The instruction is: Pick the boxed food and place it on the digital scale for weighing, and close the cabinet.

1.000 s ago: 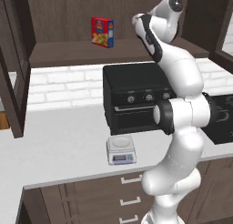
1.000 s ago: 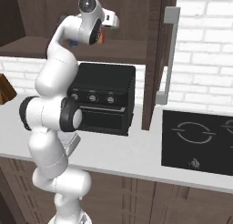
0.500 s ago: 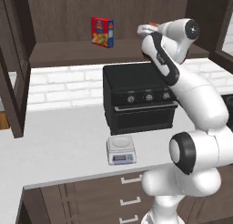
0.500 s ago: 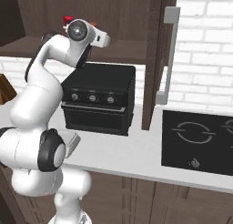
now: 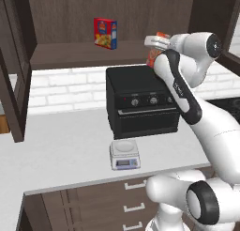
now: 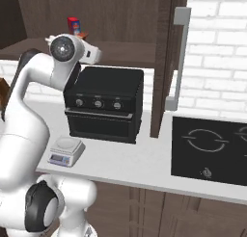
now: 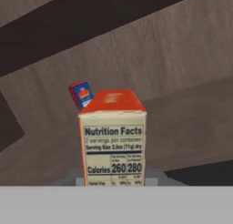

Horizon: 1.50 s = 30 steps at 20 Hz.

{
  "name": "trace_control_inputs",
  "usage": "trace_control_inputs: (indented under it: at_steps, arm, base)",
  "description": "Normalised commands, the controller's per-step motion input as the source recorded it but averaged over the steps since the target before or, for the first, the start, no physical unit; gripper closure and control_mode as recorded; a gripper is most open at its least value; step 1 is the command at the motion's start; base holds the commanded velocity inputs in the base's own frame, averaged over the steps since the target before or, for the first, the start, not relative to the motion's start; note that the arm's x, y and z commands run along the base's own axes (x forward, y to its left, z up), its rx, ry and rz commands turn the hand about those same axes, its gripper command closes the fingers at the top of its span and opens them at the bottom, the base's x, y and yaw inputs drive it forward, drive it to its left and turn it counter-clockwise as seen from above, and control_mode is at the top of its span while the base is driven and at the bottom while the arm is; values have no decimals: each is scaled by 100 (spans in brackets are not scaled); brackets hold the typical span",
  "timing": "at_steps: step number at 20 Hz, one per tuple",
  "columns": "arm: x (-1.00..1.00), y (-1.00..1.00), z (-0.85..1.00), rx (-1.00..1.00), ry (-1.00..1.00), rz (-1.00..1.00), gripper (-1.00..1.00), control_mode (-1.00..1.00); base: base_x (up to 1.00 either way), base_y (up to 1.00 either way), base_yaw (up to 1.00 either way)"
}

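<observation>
Orange-red and narrow, the boxed food (image 7: 113, 136) stands upright right in front of the pincer (image 5: 157, 46), its nutrition panel facing the hand; the pincer is pinching it up at the cabinet shelf (image 5: 84, 56) level, above the black oven (image 5: 140, 101). Its long axis runs vertical. From there the digital scale (image 5: 124, 155) lies well below and toward the robot, on the worktop (image 5: 61, 150) just in front of the oven, its plate bare. Further back on the shelf stands the red-and-blue box (image 5: 105, 33). By my judgement the carry is mainly downward, past the oven's front edge.
</observation>
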Motion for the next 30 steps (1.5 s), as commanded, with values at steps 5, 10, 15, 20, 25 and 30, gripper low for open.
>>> trace_control_inputs:
  at_steps: [5, 10, 15, 20, 25, 30]
  arm:
    - [-100, 31, 0, 0, 0, 29, 100, -100]
    - [-100, 46, -28, -1, 0, 55, 100, -100]
    - [-87, 55, -69, -13, 1, 69, 100, -100]
    - [-33, 33, -70, -10, -2, 68, 100, -100]
    - [-3, 0, -82, 0, -28, 50, 100, -100]
    - [0, 0, -74, 1, -20, 19, 100, -100]
  base:
    - [0, 0, 0]
    - [0, 0, 0]
    - [0, 0, 0]
    - [0, 0, 0]
    - [0, 0, 0]
    - [0, 0, 0]
